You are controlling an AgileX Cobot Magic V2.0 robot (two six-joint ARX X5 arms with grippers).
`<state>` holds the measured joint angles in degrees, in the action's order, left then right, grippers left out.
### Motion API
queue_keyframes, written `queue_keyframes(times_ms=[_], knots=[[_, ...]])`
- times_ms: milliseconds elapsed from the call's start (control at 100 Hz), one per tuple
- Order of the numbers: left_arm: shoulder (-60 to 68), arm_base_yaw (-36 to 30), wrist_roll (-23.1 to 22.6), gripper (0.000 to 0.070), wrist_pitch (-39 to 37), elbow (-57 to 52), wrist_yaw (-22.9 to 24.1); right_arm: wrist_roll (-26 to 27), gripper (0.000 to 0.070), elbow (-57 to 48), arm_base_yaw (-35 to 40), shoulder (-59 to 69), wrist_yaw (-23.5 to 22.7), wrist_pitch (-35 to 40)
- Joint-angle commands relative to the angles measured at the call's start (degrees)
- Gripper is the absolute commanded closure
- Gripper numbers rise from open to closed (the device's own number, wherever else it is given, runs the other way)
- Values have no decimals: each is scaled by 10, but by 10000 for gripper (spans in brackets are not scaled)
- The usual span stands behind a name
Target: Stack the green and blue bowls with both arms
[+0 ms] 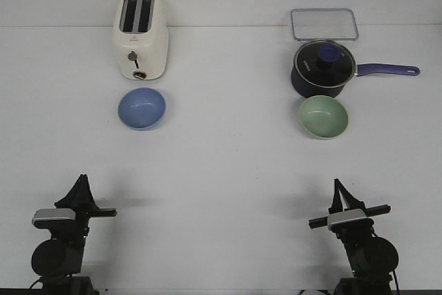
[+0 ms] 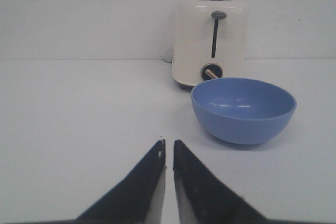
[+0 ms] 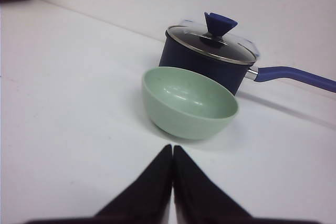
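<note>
Table seen from the front, white and wide. The blue bowl sits left of centre, just in front of a cream toaster. The green bowl sits right of centre, just in front of a dark navy saucepan with a glass lid and long handle; a clear lidded container lies behind that. The two bowls are well apart, on opposite sides. The left gripper rests at the near edge, with the blue bowl at about its one o'clock. The right gripper rests at the near edge too, with the green bowl at roughly twelve o'clock, a shade towards eleven. Each arm is plainly nearer its own bowl.

Left wrist view: the left gripper has its black fingers drawn nearly together, only a slim gap between the tips, holding nothing. The blue bowl stands upright ahead at about one o'clock, apart from the fingers, the toaster behind it.

Right wrist view: the right gripper has its fingers pressed together, empty. The green bowl stands upright close ahead at twelve o'clock, not touching the tips, with the saucepan just behind.

Being round, the bowls have no long axis, so likely any rim approach serves.
</note>
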<state>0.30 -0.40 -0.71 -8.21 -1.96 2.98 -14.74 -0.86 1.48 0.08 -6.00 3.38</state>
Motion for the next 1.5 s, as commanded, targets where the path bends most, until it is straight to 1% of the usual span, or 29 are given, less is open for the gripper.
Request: queue_keyframes(times_ms=[0, 850, 890, 950, 1000, 1040, 1090, 1150, 1240, 1330, 1370, 1450, 1490], knots=[[-1, 0, 1, 685, -9, 11, -2, -1, 700, 1, 0, 0, 0, -8], [-1, 0, 1, 685, -9, 11, -2, 5, 700, 1, 1, 0, -4, -8], [-1, 0, 1, 685, -9, 11, -2, 21, 700, 1, 1, 0, -7, -8], [-1, 0, 1, 685, -9, 11, -2, 68, 700, 1, 1, 0, -7, -8], [-1, 0, 1, 685, -9, 11, -2, 125, 700, 1, 1, 0, -7, -9], [-1, 0, 1, 685, -9, 11, -2, 185, 700, 1, 1, 0, -5, -9], [-1, 0, 1, 685, -9, 11, -2, 257, 700, 1, 1, 0, 7, -12], [-1, 0, 1, 685, -9, 11, -2, 301, 700, -3, 0, 0, 32, -12], [-1, 0, 1, 685, -9, 11, -2, 330, 700, -28, 0, 1, 60, 8], [-1, 0, 1, 685, -9, 11, -2, 331, 700, -73, 0, 20, 72, 45], [-1, 0, 1, 685, -9, 11, -2, 332, 700, -97, 0, 36, 77, 63], [-1, 0, 1, 685, -9, 11, -2, 356, 700, -149, 0, 85, 91, 94], [-1, 0, 1, 685, -9, 11, -2, 358, 700, -178, 0, 117, 96, 107]])
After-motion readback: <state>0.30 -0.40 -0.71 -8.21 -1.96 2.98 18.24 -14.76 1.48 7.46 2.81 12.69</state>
